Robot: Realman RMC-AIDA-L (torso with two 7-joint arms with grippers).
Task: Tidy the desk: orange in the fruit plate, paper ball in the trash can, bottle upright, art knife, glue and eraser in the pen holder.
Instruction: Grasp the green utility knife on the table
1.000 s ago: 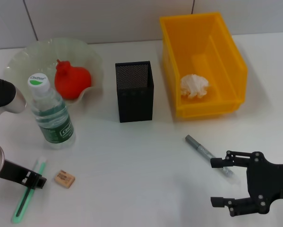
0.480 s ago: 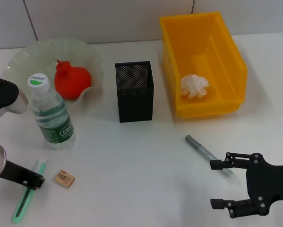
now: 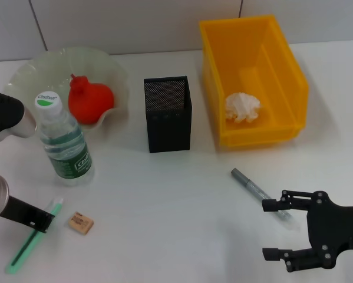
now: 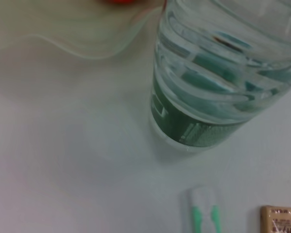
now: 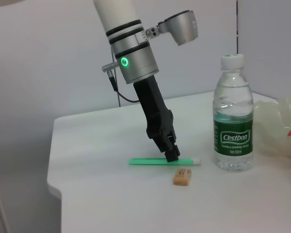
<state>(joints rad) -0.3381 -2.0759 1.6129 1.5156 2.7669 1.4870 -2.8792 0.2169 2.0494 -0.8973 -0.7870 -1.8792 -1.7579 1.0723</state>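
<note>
My left gripper (image 3: 39,221) is closing on the green art knife (image 3: 24,250), which lies low at the table's front left. The right wrist view shows its fingers (image 5: 171,154) down on the knife (image 5: 145,161). The tan eraser (image 3: 81,222) lies just right of it. The bottle (image 3: 63,141) stands upright. The orange (image 3: 91,100) sits in the glass fruit plate (image 3: 29,73). The paper ball (image 3: 242,107) lies in the yellow bin (image 3: 294,71). The grey glue pen (image 3: 256,188) lies by my open, empty right gripper (image 3: 273,229). The black mesh pen holder (image 3: 167,115) stands in the middle.
In the left wrist view the bottle (image 4: 208,73) stands close, with the knife tip (image 4: 203,218), the eraser (image 4: 281,221) and the plate rim (image 4: 62,34) around it. The right wrist view also shows the bottle (image 5: 233,116) and the eraser (image 5: 183,176).
My left gripper has closed further, and the art knife has swung, its near end moving left. The right arm has not moved.
</note>
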